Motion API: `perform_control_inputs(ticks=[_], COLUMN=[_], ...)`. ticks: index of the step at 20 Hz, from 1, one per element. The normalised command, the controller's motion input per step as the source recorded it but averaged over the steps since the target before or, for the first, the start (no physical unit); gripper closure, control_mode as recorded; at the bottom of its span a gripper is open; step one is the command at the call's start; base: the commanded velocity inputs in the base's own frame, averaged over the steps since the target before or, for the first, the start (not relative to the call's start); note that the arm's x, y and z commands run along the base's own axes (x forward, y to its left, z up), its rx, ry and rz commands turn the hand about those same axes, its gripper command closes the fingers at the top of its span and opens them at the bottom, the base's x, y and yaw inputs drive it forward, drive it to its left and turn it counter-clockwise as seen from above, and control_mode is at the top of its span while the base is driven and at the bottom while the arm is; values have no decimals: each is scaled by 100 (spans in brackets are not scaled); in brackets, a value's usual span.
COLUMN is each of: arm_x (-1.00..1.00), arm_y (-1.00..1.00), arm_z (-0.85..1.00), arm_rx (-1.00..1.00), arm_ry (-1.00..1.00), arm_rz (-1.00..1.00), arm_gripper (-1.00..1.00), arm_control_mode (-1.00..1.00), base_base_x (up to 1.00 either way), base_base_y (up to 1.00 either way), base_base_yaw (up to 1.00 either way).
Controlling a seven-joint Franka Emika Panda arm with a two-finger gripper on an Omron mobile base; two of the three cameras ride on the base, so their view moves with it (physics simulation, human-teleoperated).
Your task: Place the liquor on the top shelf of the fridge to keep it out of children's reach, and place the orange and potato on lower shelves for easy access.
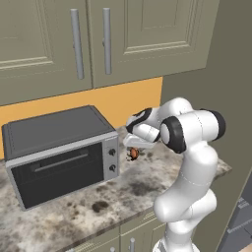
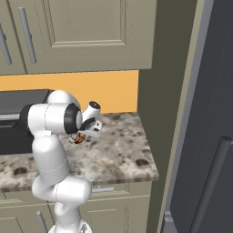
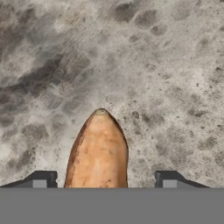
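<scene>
Potato [image 3: 98, 151] bottom centre of hand view, between fingertips [image 3: 41, 179], long axis pointing up frame. Gripper [image 3: 103, 181] jaws apart either side; contact unclear. Counter [image 3: 166, 65] behind.

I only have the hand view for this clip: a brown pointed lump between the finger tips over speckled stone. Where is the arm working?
Observer: At the granite counter, right beside a grey countertop oven; the gripper is just past its knobbed end.
Operator: Is that lump resting on the stone?
Observer: From the right base camera the potato appears to rest on the counter, under the hand.
Operator: Is the fridge nearby?
Observer: Yes, the fridge stands at the counter's right end, its bar handle facing the camera.
</scene>
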Motion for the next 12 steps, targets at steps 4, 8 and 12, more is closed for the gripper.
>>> perform_control_inputs(ticks=[4, 8, 12], arm_x=[0, 0, -16], arm_y=[9, 9, 0], arm_z=[-40, -41, -33], arm_rx=[0, 0, 0], arm_ry=[4, 5, 2], arm_rz=[1, 0, 0], arm_gripper=[-100, 100, 100], arm_control_mode=[-100, -100, -100], base_base_x=[0, 0, 0], base_base_y=[0, 0, 0], base_base_yaw=[0, 0, 0])
